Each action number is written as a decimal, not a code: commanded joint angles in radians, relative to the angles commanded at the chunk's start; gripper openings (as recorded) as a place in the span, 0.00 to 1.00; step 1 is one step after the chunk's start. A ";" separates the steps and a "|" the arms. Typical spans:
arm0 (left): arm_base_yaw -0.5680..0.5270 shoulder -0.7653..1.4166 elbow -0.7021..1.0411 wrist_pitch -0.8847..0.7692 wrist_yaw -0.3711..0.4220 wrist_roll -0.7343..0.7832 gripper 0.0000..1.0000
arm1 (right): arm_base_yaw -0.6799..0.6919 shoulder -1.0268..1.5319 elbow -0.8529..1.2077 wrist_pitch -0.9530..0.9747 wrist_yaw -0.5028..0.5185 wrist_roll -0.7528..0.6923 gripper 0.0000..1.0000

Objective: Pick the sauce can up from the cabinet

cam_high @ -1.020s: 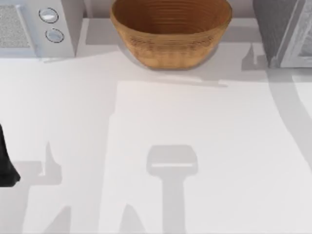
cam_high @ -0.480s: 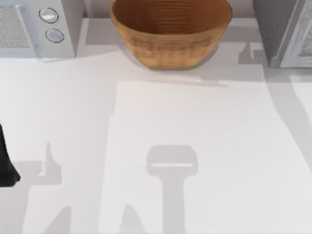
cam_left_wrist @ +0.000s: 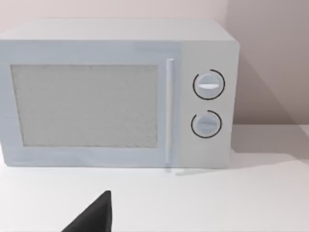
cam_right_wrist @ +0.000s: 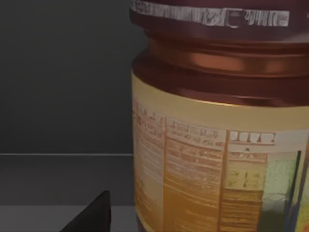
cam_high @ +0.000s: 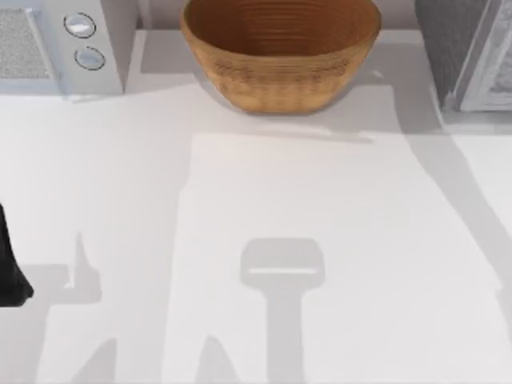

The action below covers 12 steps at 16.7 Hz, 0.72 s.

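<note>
From above, the white table carries a white microwave with two round knobs at the far left corner, a big woven basket at the far middle, and the cabinet with its dark speckled side and pale framed front at the far right corner. A dark piece of the left arm sits parked at the table's left edge, well apart from everything else. Long grey shadows lie across the tabletop. The left wrist camera faces the microwave head on, its mesh door, upright handle and two knobs plain to see, with one dark fingertip of the left gripper low in the picture above the bare table; whether that gripper is released or clenched cannot be told. The right wrist camera is very close to the sauce can, which stands upright on a dim grey surface before a dark back wall, its maroon rim above a tan label printed in small columns. One dark fingertip of the right gripper lies just beside the can, and whether it grasps anything cannot be told.
</note>
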 joint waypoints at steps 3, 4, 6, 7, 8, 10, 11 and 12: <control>0.000 0.000 0.000 0.000 0.000 0.000 1.00 | 0.003 0.005 0.006 0.004 0.006 0.000 1.00; 0.000 0.000 0.000 0.000 0.000 0.000 1.00 | -0.001 0.002 -0.001 0.002 0.003 0.000 1.00; 0.000 0.000 0.000 0.000 0.000 0.000 1.00 | -0.004 0.014 0.015 0.002 0.000 0.000 1.00; 0.000 0.000 0.000 0.000 0.000 0.000 1.00 | -0.008 0.031 0.035 0.001 -0.005 0.000 1.00; 0.000 0.000 0.000 0.000 0.000 0.000 1.00 | -0.014 0.054 0.061 -0.001 -0.010 0.000 1.00; 0.000 0.000 0.000 0.000 0.000 0.000 1.00 | -0.027 0.110 0.122 -0.006 -0.023 0.000 1.00; 0.000 0.000 0.000 0.000 0.000 0.000 1.00 | -0.035 0.139 0.154 -0.009 -0.030 0.000 1.00; 0.000 0.000 0.000 0.000 0.000 0.000 1.00 | -0.041 0.167 0.184 -0.011 -0.036 0.000 1.00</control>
